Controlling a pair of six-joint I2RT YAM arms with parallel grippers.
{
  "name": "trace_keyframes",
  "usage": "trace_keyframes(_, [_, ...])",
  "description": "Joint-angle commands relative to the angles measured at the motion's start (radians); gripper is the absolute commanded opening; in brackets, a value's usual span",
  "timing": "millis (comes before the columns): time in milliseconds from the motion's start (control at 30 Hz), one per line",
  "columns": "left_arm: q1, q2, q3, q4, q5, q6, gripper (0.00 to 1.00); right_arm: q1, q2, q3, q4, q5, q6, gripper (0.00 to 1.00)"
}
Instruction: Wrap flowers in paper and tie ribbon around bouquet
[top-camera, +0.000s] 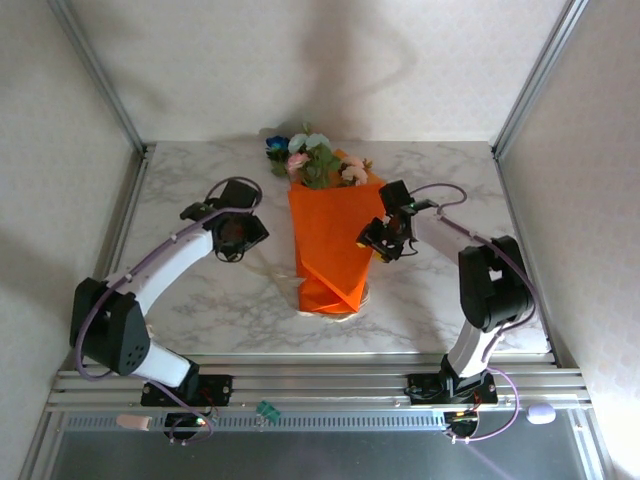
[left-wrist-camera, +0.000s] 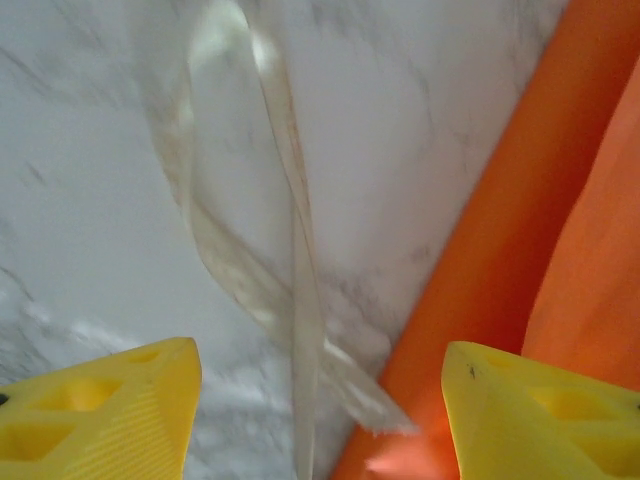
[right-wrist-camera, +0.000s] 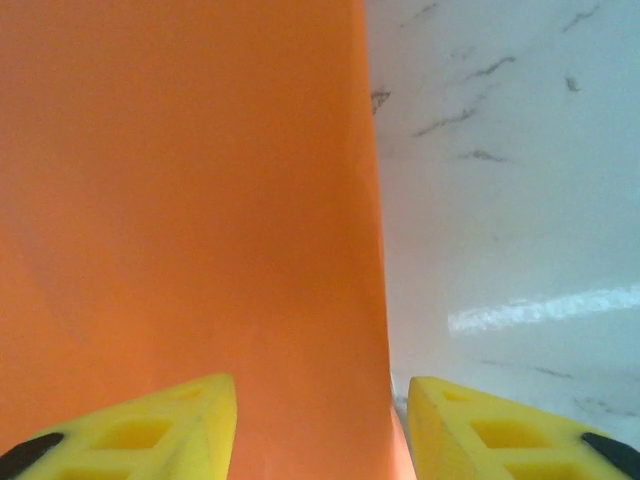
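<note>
Bouquet: the bouquet (top-camera: 335, 235), a cone of bright orange paper, lies in the middle of the top view on the white marble-patterned surface (top-camera: 200, 300). The pink, white and blue artificial blooms (top-camera: 312, 160) come out of its wide end toward the upper edge of the frame.
Ribbon: the thin cream-white, half-transparent ribbon (left-wrist-camera: 298, 280) lies loose and twisted in a loop on the surface. In the left wrist view its lower end reaches the orange edge at the lower middle. It is not around the cone.
Left gripper: the left gripper (left-wrist-camera: 320, 375) has its jaws wide open and holds nothing. The ribbon runs between them in the frame, lower than the tips as it seems.
Right gripper: the right gripper (right-wrist-camera: 320, 395) also has open, empty jaws. They stand across the right edge of the cone, one side over orange, the other over bare surface.
Step in hand: the wrapping looks finished, so I judge that the tying begins, with the pick-up of the ribbon.
Next move: the left jaws should go down and close on the flat strip, which is thin and will slip easily. The right jaws probably must hold the cone steady.
</note>
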Motion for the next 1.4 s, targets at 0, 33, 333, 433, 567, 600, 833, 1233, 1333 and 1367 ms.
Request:
trace_keyframes(0, [-0.105,0.054,-0.051,0.154,0.279,-0.08,0.66,0.006,-0.064,-0.093,0.011,-0.047,-0.054,0.47])
trace_keyframes(33, [-0.135,0.075,-0.043,0.188,0.288,-0.083,0.67,0.006,-0.069,-0.111,0.027,-0.051,-0.05,0.46])
trace_keyframes(333, [-0.241,0.237,0.074,0.129,0.137,0.042,0.66,0.005,-0.049,-0.11,0.029,-0.084,-0.058,0.42])
trace_keyframes(433, [-0.236,0.292,0.072,0.136,0.062,0.128,0.58,0.006,-0.048,-0.114,0.042,-0.097,-0.049,0.42])
trace_keyframes(567, [-0.222,0.328,0.044,0.229,0.024,0.212,0.54,0.006,-0.051,-0.118,0.039,-0.102,-0.047,0.42])
trace_keyframes(600, [-0.217,0.333,0.026,0.269,0.044,0.221,0.53,0.006,-0.052,-0.118,0.04,-0.103,-0.045,0.42])
trace_keyframes(833, [-0.204,0.387,0.022,0.36,0.05,0.269,0.43,0.006,-0.059,-0.131,0.034,-0.107,-0.037,0.42])
trace_keyframes(1233, [-0.203,0.425,-0.031,0.362,-0.012,0.287,0.14,-0.007,-0.228,-0.281,-0.011,0.027,-0.054,0.42])
trace_keyframes(1333, [-0.198,0.416,-0.041,0.378,0.003,0.274,0.0,0.019,-0.183,-0.316,0.074,-0.054,-0.026,0.36])
trace_keyframes(1367, [-0.198,0.409,-0.044,0.38,0.003,0.271,0.0,0.027,-0.158,-0.324,0.108,-0.085,-0.005,0.35])
